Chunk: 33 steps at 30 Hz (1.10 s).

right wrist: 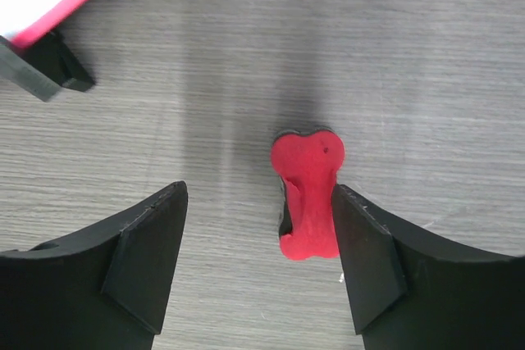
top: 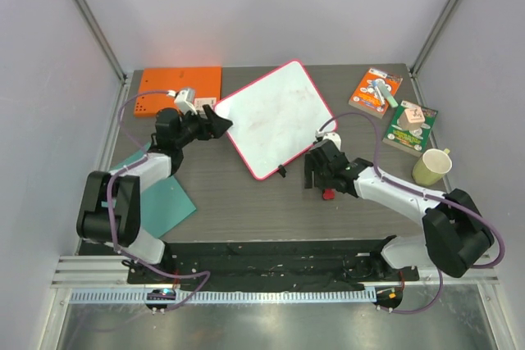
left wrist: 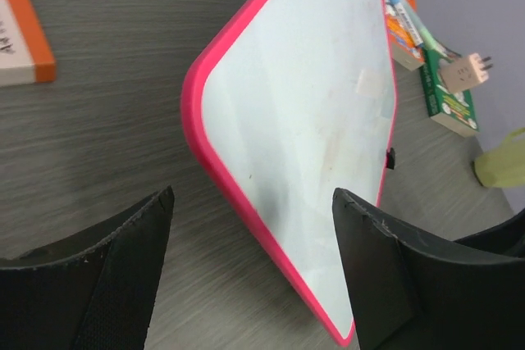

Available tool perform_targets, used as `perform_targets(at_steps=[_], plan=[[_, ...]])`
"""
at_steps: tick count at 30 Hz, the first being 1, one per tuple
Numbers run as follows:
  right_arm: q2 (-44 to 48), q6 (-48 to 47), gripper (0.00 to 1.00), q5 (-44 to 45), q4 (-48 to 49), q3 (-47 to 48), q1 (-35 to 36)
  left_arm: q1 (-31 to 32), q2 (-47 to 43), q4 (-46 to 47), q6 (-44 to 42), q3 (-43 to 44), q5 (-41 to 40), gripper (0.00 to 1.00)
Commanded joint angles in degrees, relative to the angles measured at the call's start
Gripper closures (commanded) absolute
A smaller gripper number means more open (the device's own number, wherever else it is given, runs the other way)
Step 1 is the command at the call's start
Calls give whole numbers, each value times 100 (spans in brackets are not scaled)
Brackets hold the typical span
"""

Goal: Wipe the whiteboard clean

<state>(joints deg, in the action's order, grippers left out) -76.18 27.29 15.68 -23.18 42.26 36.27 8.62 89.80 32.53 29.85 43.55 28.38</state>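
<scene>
Your left hand [left wrist: 253, 202] gapes open, black textured fingers [left wrist: 123, 268] above a rounded pink corner of the whiteboard [left wrist: 312, 120], smooth and white, lying on the grey wood-grain tabletop [top: 246, 202]. Your right hand [right wrist: 258, 202], open too, brackets a red bone-shaped piece [right wrist: 308, 198], perhaps rubber.

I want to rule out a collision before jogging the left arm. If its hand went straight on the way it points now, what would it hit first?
Hard to tell, but likely not the whiteboard. Its near pink edge lies on the table well below the open left hand, which points nearly level, and nothing sits between them. It looks close, but the exact gap is hard to judge.
</scene>
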Motion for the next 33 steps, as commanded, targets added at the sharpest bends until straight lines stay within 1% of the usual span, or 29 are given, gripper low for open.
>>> perform_targets(at_steps=[1,3,4,5,6,7,8,9,10,13,14,16,17,20,24,28,33], plan=[[17,-277,29,-13,577,353,20,-1,-717,-1213,-190,-154,-912,21],[-185,-382,41,-4,718,554,29,8,-1093,-1573,-111,-259,-1194,21],[-395,-417,50,-4,771,616,20,8,-1218,-1688,-93,-294,-1255,21],[-528,-452,69,-12,884,712,29,17,-1367,-1828,-76,-329,-1421,22],[-634,-470,79,-65,964,740,29,25,-1490,-1986,-75,-338,-1449,22],[-861,-479,87,-118,1147,775,20,17,-1761,-2310,-67,-338,-1519,22],[-968,-488,99,-144,1253,792,29,25,-1912,-2626,-32,-286,-1624,22],[-1073,-479,99,-214,1359,784,29,34,-2044,-2899,82,-190,-1799,23],[-1222,-453,99,-223,1525,801,29,34,-2350,-3467,135,-119,-1853,23],[-1723,-426,99,-233,1755,810,29,61,-2843,-4016,302,-22,-1836,23],[-1925,-426,99,-258,1903,810,38,78,-3176,-4331,329,4,-1836,22],[-2067,-365,99,-346,2036,828,47,87,-3459,-4623,408,57,-1923,22],[-2120,-347,99,-364,2089,819,64,87,-3678,-4955,443,92,-1959,21],[-2278,-242,99,-399,2221,854,283,104,-3934,-5413,434,198,-1985,21],[-2620,-110,99,-373,2221,1029,722,105,-4084,-5757,355,268,-2152,21],[-2884,92,99,-347,2186,1275,1197,105,-4041,-6013,232,443,-2240,21],[-3025,233,99,-13,1914,1610,1391,113,-4014,-6162,171,610,-2337,20]])
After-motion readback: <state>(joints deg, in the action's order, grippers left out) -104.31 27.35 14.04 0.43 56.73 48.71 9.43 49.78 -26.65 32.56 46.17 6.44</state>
